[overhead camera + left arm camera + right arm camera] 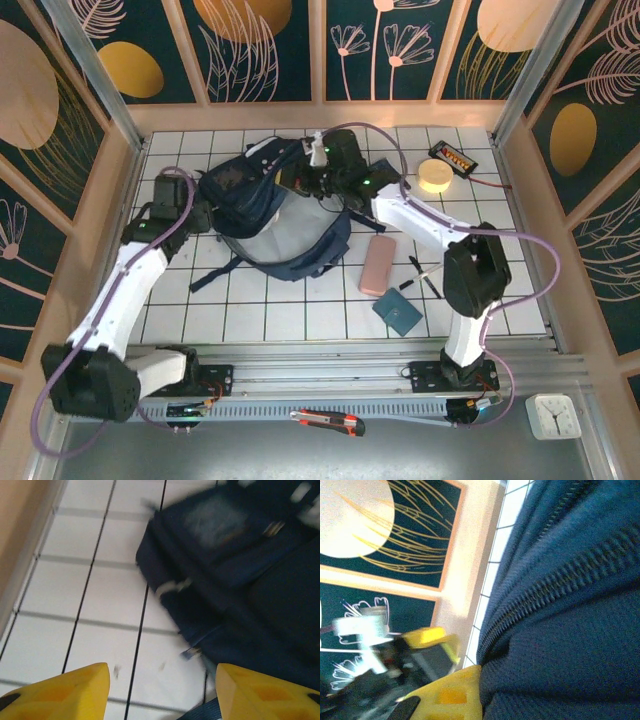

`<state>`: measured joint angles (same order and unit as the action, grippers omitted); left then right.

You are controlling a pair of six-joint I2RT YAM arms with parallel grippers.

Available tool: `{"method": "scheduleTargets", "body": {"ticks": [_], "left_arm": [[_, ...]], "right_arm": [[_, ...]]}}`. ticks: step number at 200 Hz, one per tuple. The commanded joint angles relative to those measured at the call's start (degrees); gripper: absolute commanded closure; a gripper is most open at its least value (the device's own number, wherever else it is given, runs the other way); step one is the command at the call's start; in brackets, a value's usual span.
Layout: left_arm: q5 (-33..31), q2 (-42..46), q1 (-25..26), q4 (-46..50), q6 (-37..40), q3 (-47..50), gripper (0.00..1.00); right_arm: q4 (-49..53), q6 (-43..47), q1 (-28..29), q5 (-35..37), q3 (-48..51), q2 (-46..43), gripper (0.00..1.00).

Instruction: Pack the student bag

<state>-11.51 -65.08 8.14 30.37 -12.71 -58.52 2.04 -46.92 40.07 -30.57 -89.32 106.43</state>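
Note:
The student bag (270, 215), navy blue with dark straps, lies opened in the middle of the tiled table, its pale lining showing. My right gripper (318, 172) is at the bag's far top edge, shut on the navy fabric beside a zipper (555, 580). One yellow finger (451, 694) presses the cloth and the other is hidden behind it. My left gripper (200, 216) stands open just left of the bag. In the left wrist view its fingers (75, 690) are wide apart over white tile, with the bag (240, 585) ahead to the right.
Right of the bag lie a pink case (377, 264), a teal wallet (398, 311) and a pen (425, 277). A yellow tape roll (434, 176) and a black device (452, 157) sit at the back right. Wooden walls close in the table.

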Motion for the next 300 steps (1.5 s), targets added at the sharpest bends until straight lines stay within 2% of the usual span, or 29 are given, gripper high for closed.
{"method": "scheduleTargets", "body": {"ticks": [1, 15, 20, 29, 39, 72, 78, 109, 112, 142, 155, 195, 248, 272, 300], "left_arm": [[3.6, 1.0, -0.2, -4.6, -0.9, -1.0, 0.42], [5.1, 0.8, -0.3, -5.3, -0.3, -1.9, 0.42], [5.5, 0.6, -0.2, -5.5, -0.2, -2.2, 0.42], [6.5, 0.0, -0.2, -6.0, -0.2, -3.1, 0.41], [8.8, -1.0, -0.2, -6.7, -0.3, -4.6, 0.41], [15.9, -6.7, 0.7, -12.2, -2.4, -9.7, 0.41], [17.2, -8.2, 1.3, -13.4, -2.5, -10.7, 0.41], [22.2, -18.9, 7.0, -17.7, -2.2, -18.8, 0.41], [22.5, -20.3, 7.7, -17.9, -2.2, -19.7, 0.41], [30.5, -34.9, 11.8, -21.0, -4.9, -30.5, 0.41], [34.4, -41.4, 12.7, -22.1, -6.7, -35.7, 0.42], [36.2, -58.7, 15.6, -18.9, -8.1, -54.8, 0.43], [36.4, -74.9, 18.9, -18.6, -10.8, -68.3, 0.44], [34.0, -82.4, 20.0, -15.9, -12.8, -77.7, 0.44], [31.8, -93.5, 20.1, -7.2, -14.9, -96.7, 0.44]], "right_arm": [[-3.0, -0.4, 2.9, -4.6, -5.6, 3.5, 1.00], [0.7, 1.5, 3.4, -5.8, -9.1, 4.9, 1.00], [2.2, 2.1, 3.4, -6.1, -9.7, 4.9, 0.93], [5.1, 3.4, 3.1, -6.4, -10.0, 4.1, 0.74], [9.9, 5.4, 2.6, -5.8, -9.4, 2.5, 0.58], [21.4, 9.5, -0.5, 0.3, 2.2, -9.4, 0.24], [22.5, 9.3, -1.6, 1.3, 4.7, -11.7, 0.22], [25.4, 6.8, -8.3, 6.7, 16.5, -24.8, 0.20], [25.6, 6.5, -10.3, 7.1, 17.2, -25.7, 0.20], [20.7, 2.9, -19.2, 7.8, 24.1, -29.0, 0.20], [16.1, 1.8, -21.8, 6.0, 25.6, -27.3, 0.21], [9.5, 0.6, -26.9, 5.1, 24.3, -17.6, 0.24], [4.6, -3.2, -33.3, 6.8, 24.9, -7.0, 0.33], [8.4, 5.2, -34.7, 12.3, 17.9, -1.8, 0.34], [12.5, 16.5, -35.5, 15.5, 8.2, 6.9, 0.33]]}}
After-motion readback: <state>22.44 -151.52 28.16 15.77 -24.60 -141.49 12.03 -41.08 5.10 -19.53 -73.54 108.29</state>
